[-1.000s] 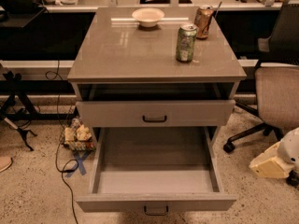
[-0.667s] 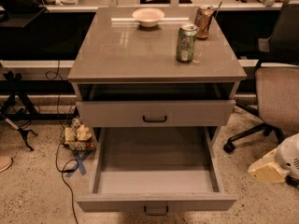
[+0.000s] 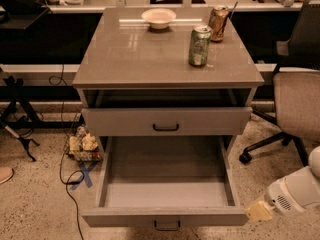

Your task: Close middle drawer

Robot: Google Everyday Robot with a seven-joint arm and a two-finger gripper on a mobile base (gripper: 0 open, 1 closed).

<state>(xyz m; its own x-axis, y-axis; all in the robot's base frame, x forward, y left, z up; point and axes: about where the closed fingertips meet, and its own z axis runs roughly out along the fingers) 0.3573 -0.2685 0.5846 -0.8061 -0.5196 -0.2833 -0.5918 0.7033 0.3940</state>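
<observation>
The grey cabinet (image 3: 165, 59) fills the middle of the camera view. Its middle drawer (image 3: 165, 218) is pulled far out toward me. It shows a plain grey inside with nothing in it and a low front with a small dark loop handle (image 3: 166, 226). The taller-fronted top drawer (image 3: 166, 121) above it stands slightly out. The lowest drawer is hidden under the open one. My gripper (image 3: 258, 211), on the white arm at the lower right, sits just right of the open drawer front's right corner.
On the cabinet top stand a white bowl (image 3: 158, 17), a green can (image 3: 199, 45) and a brown can (image 3: 218, 23). An office chair (image 3: 300, 99) is at the right. Cables and small toys (image 3: 84, 145) lie on the floor at the left.
My arm has moved down and left, bringing the gripper close to the right front corner of the open drawer. The drawers have not moved.
</observation>
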